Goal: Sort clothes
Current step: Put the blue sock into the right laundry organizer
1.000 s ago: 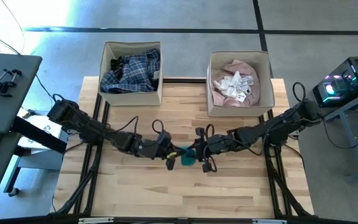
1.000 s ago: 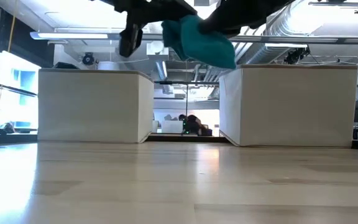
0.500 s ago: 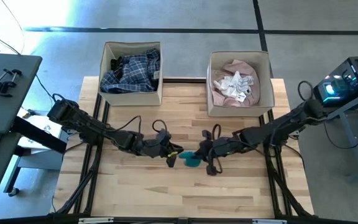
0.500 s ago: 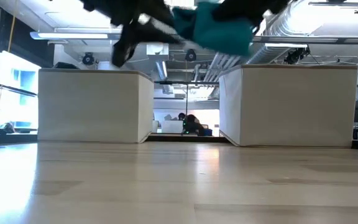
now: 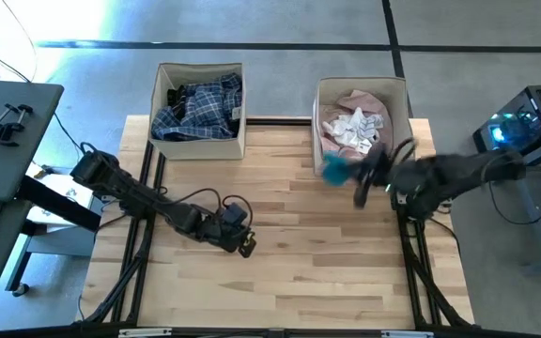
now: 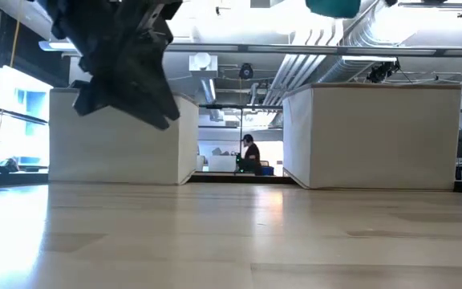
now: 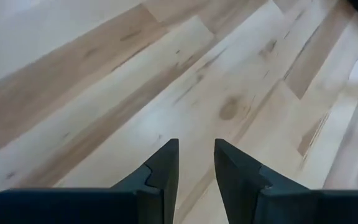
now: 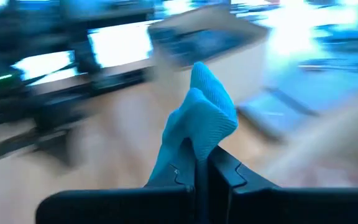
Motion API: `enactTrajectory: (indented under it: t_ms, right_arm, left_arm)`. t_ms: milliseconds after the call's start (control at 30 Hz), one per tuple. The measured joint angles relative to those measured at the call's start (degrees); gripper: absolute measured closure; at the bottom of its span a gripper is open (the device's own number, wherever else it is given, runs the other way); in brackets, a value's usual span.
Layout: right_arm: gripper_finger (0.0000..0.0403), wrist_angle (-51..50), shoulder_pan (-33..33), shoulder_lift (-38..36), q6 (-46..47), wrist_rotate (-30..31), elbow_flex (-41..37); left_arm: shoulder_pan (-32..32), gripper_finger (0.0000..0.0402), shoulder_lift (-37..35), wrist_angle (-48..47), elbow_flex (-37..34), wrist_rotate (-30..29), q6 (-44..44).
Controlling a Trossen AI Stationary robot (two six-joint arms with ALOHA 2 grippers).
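My left gripper hangs low over the near-middle of the wooden table, its two fingers a little apart with nothing between them, only bare planks beneath. Nothing lies on the boards around it.

Farther back and to the right, my right gripper is lifted above the table just in front of the right box. Its fingers are pressed together on a teal sock, which sticks up in a bunched fold past the fingertips and hangs in the air just beside the box's near-left corner, not inside it.

That right box already holds a pale pink shirt with white socks heaped on top. The left box, at the far left of the table, holds the blue-white plaid shirt. Both boxes are plain beige fabric; I can read no writing on them or anywhere else.

Between the two boxes, seen level across the table, a person stands well back in the room.
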Motion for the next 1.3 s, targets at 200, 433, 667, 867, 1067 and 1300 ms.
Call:
enactTrajectory:
  t_ms: [200,433,667,867,1067,1300]
  right_arm:
    - [0.0402,-16.5,-18.4,-1.1,-4.6,5.4,10.8]
    - [0.0402,-19.1,-45.3,3.3,-15.2,-13.2,13.0]
    - [0.0402,-24.4,-61.9,17.6,-19.9,-31.0,12.4]
    - [0.0402,-24.7,-65.0,30.1,-24.7,-32.5,12.4]
    - [0.0402,-24.7,-64.8,38.3,-25.0,-32.6,12.4]
    - [0.0393,-24.2,-64.8,42.9,-24.2,-32.9,12.4]
  left_arm:
    - [-1.5,0.0309,0.0,2.1,-1.8,-1.1,-2.7]
    - [-2.7,0.0309,0.0,5.1,-4.2,-1.5,-6.3]
    - [-3.5,0.0309,0.0,5.1,-4.4,-1.5,-6.8]
    - [-4.4,0.0309,0.0,5.1,-4.4,-1.5,-7.0]
    - [-5.5,0.0309,0.0,5.1,-4.4,-1.5,-7.9]
    - [-5.6,0.0309,0.0,5.0,-4.4,-1.5,-7.9]
